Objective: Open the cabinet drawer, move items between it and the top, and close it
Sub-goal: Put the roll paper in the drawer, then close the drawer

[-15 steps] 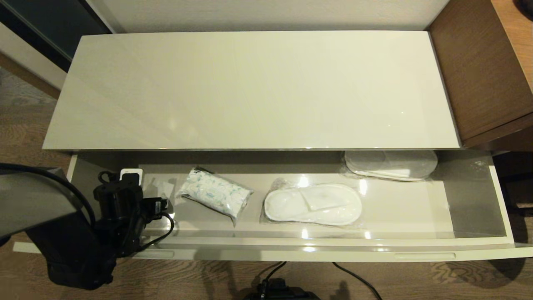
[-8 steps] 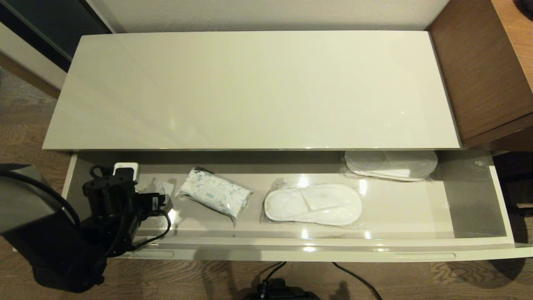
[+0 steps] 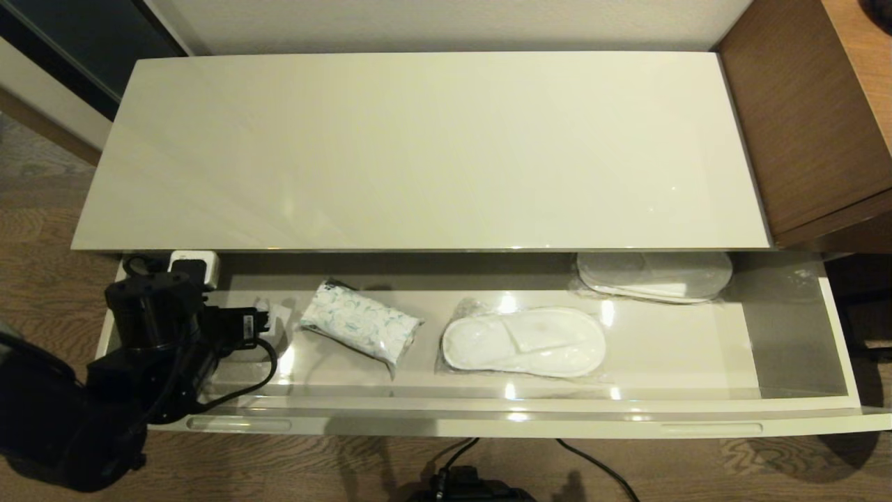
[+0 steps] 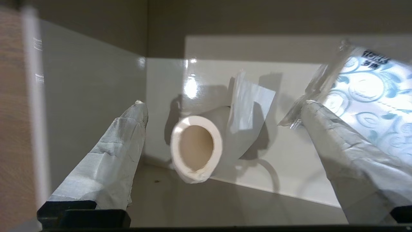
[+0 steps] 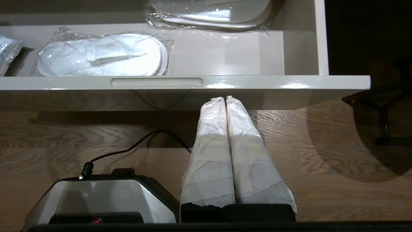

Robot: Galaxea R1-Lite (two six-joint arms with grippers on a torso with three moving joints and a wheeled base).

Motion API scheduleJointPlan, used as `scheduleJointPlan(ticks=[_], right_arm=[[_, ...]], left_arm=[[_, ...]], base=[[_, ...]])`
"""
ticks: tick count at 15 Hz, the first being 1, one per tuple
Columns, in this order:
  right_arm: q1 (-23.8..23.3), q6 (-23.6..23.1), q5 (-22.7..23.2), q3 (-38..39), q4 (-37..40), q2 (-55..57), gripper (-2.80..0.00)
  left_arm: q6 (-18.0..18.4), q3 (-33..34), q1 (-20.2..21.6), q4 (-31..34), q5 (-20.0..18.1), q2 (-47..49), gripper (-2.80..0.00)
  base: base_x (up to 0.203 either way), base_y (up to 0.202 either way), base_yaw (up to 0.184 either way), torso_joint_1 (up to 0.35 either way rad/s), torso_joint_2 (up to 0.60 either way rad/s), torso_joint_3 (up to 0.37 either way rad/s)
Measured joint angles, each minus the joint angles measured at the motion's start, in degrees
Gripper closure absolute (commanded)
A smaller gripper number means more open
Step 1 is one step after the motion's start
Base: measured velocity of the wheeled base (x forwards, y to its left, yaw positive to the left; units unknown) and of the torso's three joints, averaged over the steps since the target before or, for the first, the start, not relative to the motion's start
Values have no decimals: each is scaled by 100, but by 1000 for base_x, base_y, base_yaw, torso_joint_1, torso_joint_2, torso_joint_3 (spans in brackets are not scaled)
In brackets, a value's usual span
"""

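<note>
The cabinet drawer [image 3: 488, 422] stands pulled out under the glossy cream top [image 3: 432, 146], which is bare. In the left wrist view the toilet paper roll [image 4: 222, 129] stands on end on the drawer's grey floor [image 4: 167, 199], its hollow core facing the camera and a flap of paper sticking up. My left gripper [image 4: 224, 103] hangs open over the drawer's left end, one finger on either side of the roll and apart from it. From the head view only the flap [image 3: 274, 314] shows beside the left wrist [image 3: 157, 314]. My right gripper [image 5: 225, 98] is shut and empty, low in front of the drawer front [image 5: 257, 82].
A white packet with green-blue print [image 3: 362, 331] lies just right of the roll. Wrapped slippers [image 3: 523, 341] lie mid-drawer, another pair [image 3: 655, 275] at the back right. Brown wooden furniture [image 3: 808, 104] stands at the right. The robot's base [image 5: 96, 199] and a cable are on the floor.
My left arm has moved mainly upward. The roll's flap, the packet and the slippers have stayed where they were.
</note>
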Motion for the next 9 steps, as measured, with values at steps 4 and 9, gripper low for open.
scheduleJointPlan(ticks=[4, 9], right_arm=[[0, 0, 0, 0, 0, 0, 0], [0, 0, 0, 0, 0, 0, 0]], left_arm=[[-9, -194, -20, 695, -46, -613, -280], [-11, -525, -160, 1757, -46, -1338, -280]], base=[[0, 0, 0, 0, 0, 0], [0, 0, 0, 0, 0, 0]])
